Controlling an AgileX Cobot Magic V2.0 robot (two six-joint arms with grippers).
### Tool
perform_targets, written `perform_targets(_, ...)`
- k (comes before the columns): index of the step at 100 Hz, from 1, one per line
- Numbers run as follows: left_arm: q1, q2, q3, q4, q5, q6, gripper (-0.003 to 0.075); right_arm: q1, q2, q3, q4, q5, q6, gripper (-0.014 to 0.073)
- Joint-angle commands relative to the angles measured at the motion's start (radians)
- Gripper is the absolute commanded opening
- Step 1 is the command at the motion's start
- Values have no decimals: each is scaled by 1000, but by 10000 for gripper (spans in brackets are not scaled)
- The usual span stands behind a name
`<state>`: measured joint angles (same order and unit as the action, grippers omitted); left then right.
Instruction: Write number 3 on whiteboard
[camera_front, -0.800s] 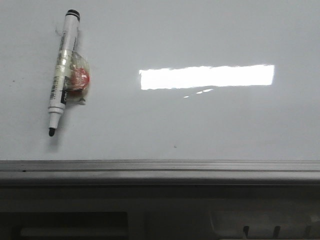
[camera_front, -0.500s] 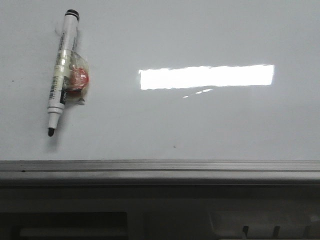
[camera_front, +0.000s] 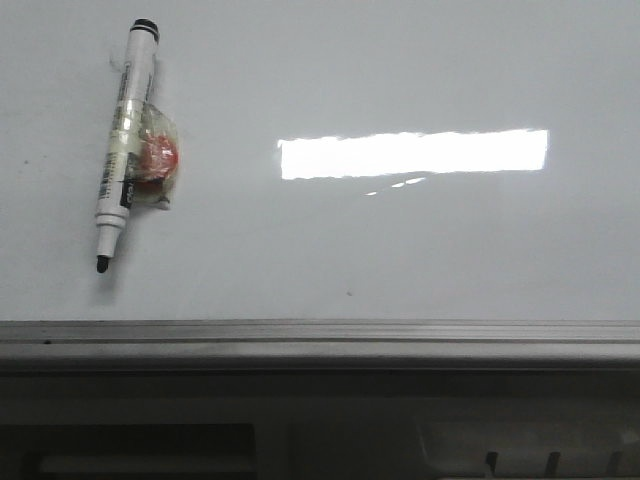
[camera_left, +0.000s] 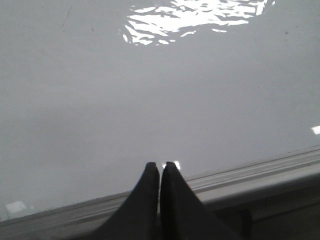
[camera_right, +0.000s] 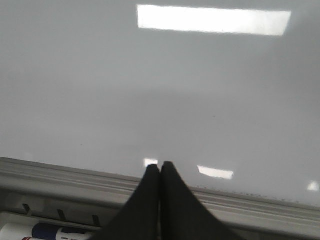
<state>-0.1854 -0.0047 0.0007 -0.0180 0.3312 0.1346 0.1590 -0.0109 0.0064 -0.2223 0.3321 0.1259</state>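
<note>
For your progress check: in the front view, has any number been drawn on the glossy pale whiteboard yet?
No, the glossy pale whiteboard bears only glare, a capless white marker and a red thing in clear wrapping.

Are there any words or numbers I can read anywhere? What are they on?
Marker on the whiteboard: its label has dark print, too small and blurred to read.
Second marker in the tray under the board's rail: no print can be made out.
Whiteboard: no words and no number written on it, only a bright glare and a few tiny specks.
So nothing here can be read.
</note>
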Motion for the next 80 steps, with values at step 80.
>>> perform_targets(80,-1,-24,-5,-1207,-415,-11,-20,-1,-12,-59,414,-502,61,-61)
